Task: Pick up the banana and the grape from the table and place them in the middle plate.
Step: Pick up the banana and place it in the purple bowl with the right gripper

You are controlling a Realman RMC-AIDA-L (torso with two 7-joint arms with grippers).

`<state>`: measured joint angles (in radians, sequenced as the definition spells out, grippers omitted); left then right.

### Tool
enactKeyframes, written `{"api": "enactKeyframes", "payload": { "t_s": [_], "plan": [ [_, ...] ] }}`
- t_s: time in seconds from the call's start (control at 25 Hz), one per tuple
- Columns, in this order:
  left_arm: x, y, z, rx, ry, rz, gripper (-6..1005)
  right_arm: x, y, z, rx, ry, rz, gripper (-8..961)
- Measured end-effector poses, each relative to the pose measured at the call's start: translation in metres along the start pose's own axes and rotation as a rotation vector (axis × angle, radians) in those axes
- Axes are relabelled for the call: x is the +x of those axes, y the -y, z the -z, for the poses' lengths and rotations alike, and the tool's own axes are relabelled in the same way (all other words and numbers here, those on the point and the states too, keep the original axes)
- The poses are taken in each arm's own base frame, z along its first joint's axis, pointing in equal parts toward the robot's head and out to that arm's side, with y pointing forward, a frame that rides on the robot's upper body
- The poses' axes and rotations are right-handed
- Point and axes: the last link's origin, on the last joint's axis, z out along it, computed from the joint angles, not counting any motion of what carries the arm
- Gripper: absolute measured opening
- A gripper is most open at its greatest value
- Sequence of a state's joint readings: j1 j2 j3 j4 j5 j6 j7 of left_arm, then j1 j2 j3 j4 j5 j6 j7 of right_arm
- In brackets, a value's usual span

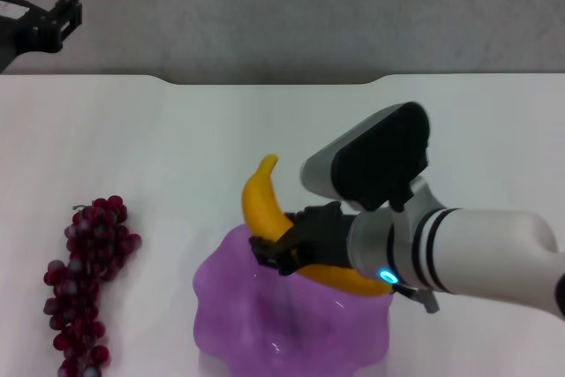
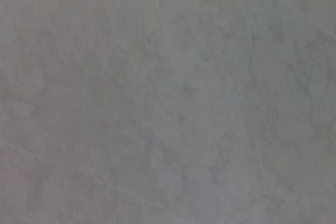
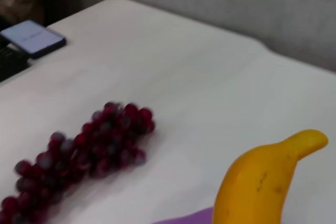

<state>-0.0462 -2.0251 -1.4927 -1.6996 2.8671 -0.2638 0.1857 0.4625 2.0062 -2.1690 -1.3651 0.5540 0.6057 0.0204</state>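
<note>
Purple middle plate (image 1: 291, 324) sits at the near desk (image 1: 177, 147) edge; above its far rim the right hand (image 1: 281, 249) clamps the banana (image 1: 262, 205). Left lies the grape (image 1: 86, 284); the left hand (image 1: 48, 17), fingers apart, idles far left. Left wrist view: blank grey. Right wrist view: banana tip, grape bunch beyond

The robot's right arm (image 1: 494, 258) is a smooth white tube ringed by two narrow black bands, with a small round light glowing blue-cyan at the wrist. Above the wrist sits a rounded box, black on its broad face and pale grey along its edge. The right gripper (image 1: 284, 252) is matt black and blocky. The left gripper (image 1: 48, 17) is likewise black, built of squared, angular parts with notched tips.
</note>
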Motion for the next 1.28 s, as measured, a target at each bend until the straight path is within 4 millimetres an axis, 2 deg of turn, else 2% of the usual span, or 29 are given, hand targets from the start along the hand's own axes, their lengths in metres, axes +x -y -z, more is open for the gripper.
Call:
{"api": "enactKeyframes", "payload": {
  "t_s": [0.64,1.28],
  "plan": [
    [0.004,-0.002,-0.003,-0.007,-0.008,-0.016,682,0.019,-0.008,-0.022,-0.065,-0.087,-0.021,607],
    [0.003,-0.004,-0.003,-0.011,0.002,-0.026,683,0.018,-0.011,-0.024,-0.082,-0.083,-0.003,629]
  ]
}}
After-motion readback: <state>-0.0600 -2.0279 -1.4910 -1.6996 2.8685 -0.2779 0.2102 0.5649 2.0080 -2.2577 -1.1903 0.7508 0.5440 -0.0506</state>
